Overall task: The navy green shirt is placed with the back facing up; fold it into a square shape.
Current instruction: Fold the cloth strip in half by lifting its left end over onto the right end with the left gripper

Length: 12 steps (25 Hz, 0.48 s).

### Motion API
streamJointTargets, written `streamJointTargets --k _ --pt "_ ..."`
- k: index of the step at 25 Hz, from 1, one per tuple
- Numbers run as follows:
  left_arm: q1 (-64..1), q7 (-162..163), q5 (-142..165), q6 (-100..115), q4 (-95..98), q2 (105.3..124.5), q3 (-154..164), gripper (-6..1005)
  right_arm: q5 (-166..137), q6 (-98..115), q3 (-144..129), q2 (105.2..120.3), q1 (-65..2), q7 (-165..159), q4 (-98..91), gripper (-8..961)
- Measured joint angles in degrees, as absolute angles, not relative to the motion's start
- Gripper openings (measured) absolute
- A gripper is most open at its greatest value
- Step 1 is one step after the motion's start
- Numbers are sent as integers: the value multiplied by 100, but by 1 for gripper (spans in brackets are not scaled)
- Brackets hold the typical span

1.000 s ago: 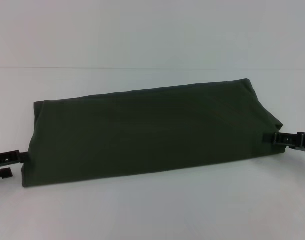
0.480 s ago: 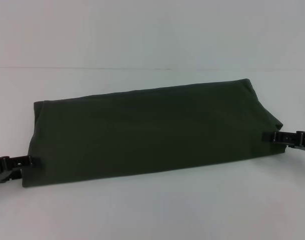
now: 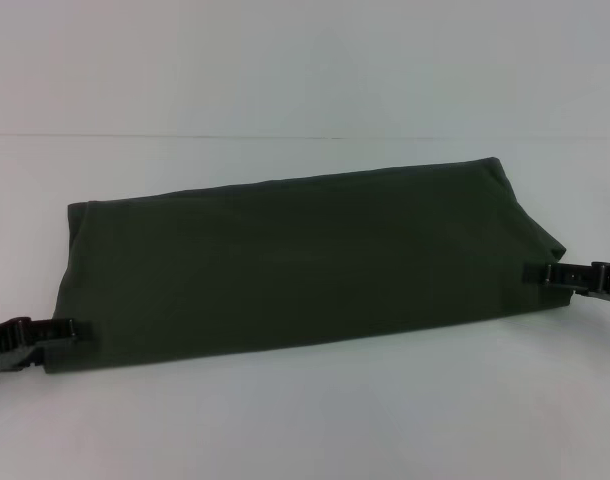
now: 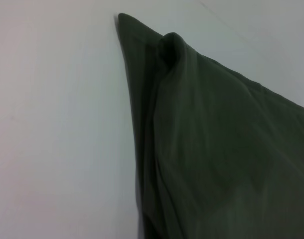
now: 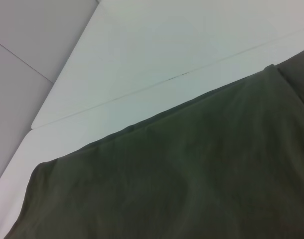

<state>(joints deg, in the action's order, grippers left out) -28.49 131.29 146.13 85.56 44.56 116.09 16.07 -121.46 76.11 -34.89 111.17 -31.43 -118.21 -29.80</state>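
Note:
The navy green shirt (image 3: 295, 265) lies folded into a long, plain dark olive band across the white table, slanting a little from near left to far right. My left gripper (image 3: 67, 330) sits low at the band's near-left corner, touching its edge. My right gripper (image 3: 533, 271) meets the band's right end, just below a small fold that sticks out there. The left wrist view shows the shirt (image 4: 217, 149) up close, with a puckered ridge along its edge. In the right wrist view the shirt (image 5: 182, 179) fills the lower half as flat cloth.
The white table (image 3: 305, 420) runs bare in front of the shirt and behind it to a seam line (image 3: 185, 136). In the right wrist view the table's far rounded corner (image 5: 35, 124) shows against a grey floor.
My left gripper has moved right and slightly down to the shirt's near-left corner. My right gripper has stayed at the shirt's right end. The shirt itself has not moved.

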Motion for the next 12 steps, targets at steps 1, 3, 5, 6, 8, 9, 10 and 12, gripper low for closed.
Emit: streamJointTargets --k 1,3,5,6,8,9,10,12 --pt "-2858 13136 14642 8562 4478 11601 1617 840 -12146 7611 -3489 11117 -3141 -11821 -2980 734" --pt "-2862 13101 14684 8552 4529 11601 1650 837 -12146 7611 -3488 11117 -3138 -11821 -2980 734" --pt "-2865 13055 14701 8519 4537 11610 1720 810 -12146 7611 -3476 11117 -3131 -11821 -2980 734" --pt "-2870 13047 14704 8513 4531 11612 1745 786 -12146 7611 -3465 11117 -3126 -11821 -2980 734" --pt "-2883 13027 14711 8500 4518 11619 1863 736 -12146 7611 -3455 11117 -3124 -11821 -2980 734" --pt "-2887 13023 14712 8497 4517 11623 1915 711 -12146 7611 -3453 11118 -3124 -11821 -2980 734" --pt "-2888 13022 14712 8494 4517 11624 1937 686 -12146 7611 -3451 11117 -3124 -11821 -2980 734" --pt "-2896 13020 14713 8490 4514 11625 1958 637 -12146 7611 -3447 11117 -3127 -11821 -2980 735"
